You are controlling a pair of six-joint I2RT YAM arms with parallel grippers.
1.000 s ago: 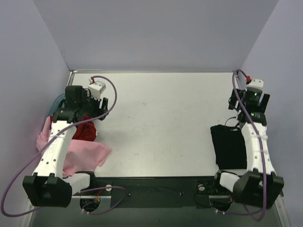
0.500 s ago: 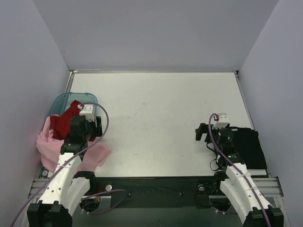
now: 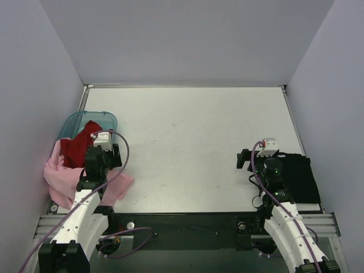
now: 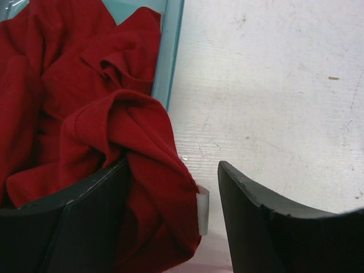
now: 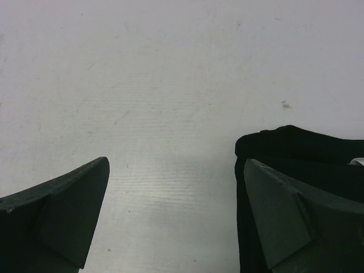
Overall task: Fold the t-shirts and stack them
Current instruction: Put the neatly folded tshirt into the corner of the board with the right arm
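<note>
Red shirt (image 4: 85, 114) bunches inside the released left end effector (image 4: 172, 182); the right end effector (image 5: 176, 170), also released, hovers beside the black shirt (image 5: 284, 145).

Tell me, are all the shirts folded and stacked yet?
Not yet. The black shirt looks folded, lying flat by the right gripper. In hand: the left gripper is open at the red shirt, bunched in the teal tub. The pink shirt is crumpled too, so two folds and the stacking remain.
</note>
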